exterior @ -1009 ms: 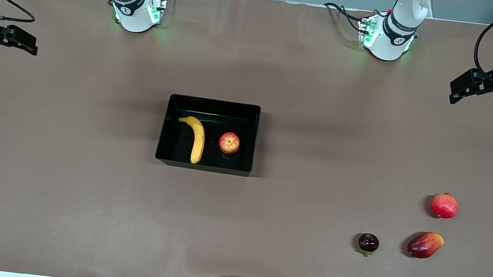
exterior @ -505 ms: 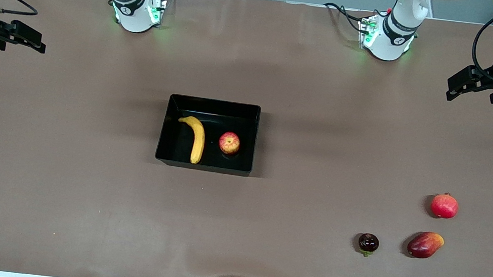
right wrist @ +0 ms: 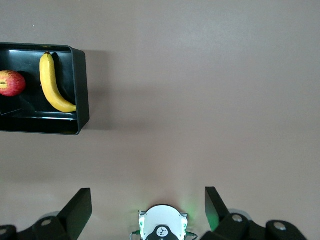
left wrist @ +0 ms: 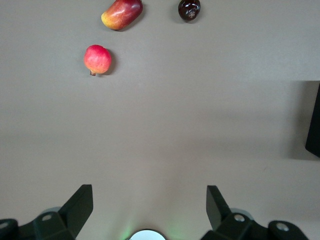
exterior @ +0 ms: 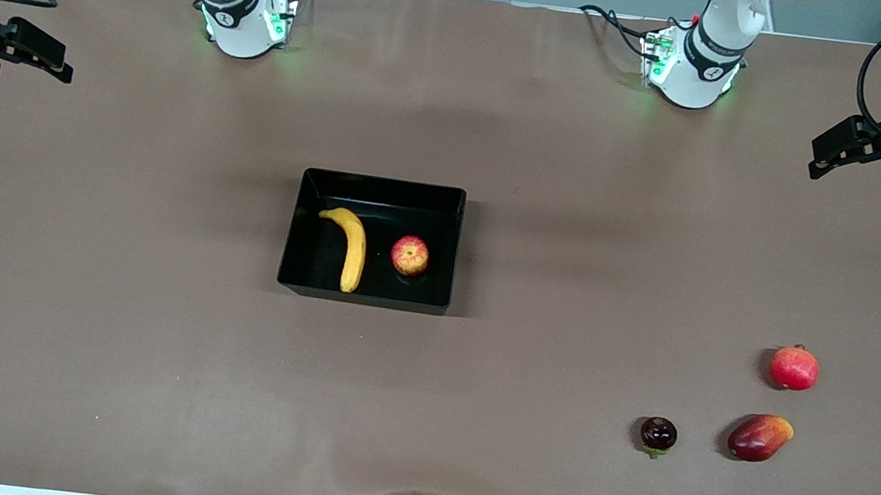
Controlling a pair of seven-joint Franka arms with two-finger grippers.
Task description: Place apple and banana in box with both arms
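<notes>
While lying lengthwise toward the camera, banana (exterior: 351, 247) in box (exterior: 381, 186)

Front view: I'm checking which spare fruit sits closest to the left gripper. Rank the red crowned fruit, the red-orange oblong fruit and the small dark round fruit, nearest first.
From the left gripper, open above the table's left-arm end:
1. Red crowned fruit, closest below it.
2. Red-orange oblong fruit, nearer the camera.
3. Small dark round fruit, beside it, toward the black box.

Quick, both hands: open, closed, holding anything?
Left hand: open, empty, over bare table at its own end.
Right hand: open, empty, over bare table at its own end.
</notes>
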